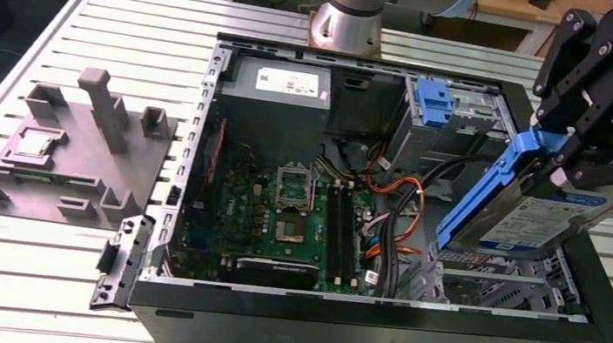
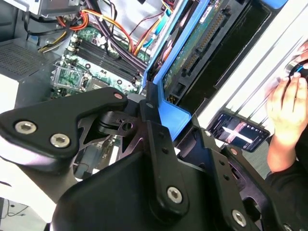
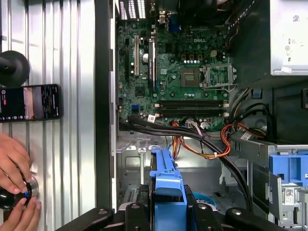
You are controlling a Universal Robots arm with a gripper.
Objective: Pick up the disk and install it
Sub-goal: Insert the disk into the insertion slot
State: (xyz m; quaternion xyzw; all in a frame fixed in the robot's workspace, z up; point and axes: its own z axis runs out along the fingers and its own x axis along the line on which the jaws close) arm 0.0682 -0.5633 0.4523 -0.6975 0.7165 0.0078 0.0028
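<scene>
Progress first: the pick-up is done, the fitting is not. Your pincer (image 1: pixel 570 164) is pinching the disk (image 1: pixel 536 213) by the upper end of its blue frame. The disk hangs tilted in the air over the corner of the open computer case (image 1: pixel 381 330) on the exterior view's right. Below it sits a metal drive cage (image 1: pixel 503 288) that looks vacant, so by my judgement seating the disk there is what is left. In the second wrist view you see the disk's underside, with its green circuit board and connector facing the camera.

As for writing, the disk carries a white and blue label, and its print cannot be made out. A white label sits on the power supply (image 1: pixel 289 83), and white lettering runs along the pincer's black body. None of it is read out here. In the first wrist view, a phone (image 3: pixel 31 102) with a lit screen lies on the slatted worktop (image 1: pixel 24 277) near a person's hand (image 3: pixel 14 163).
</scene>
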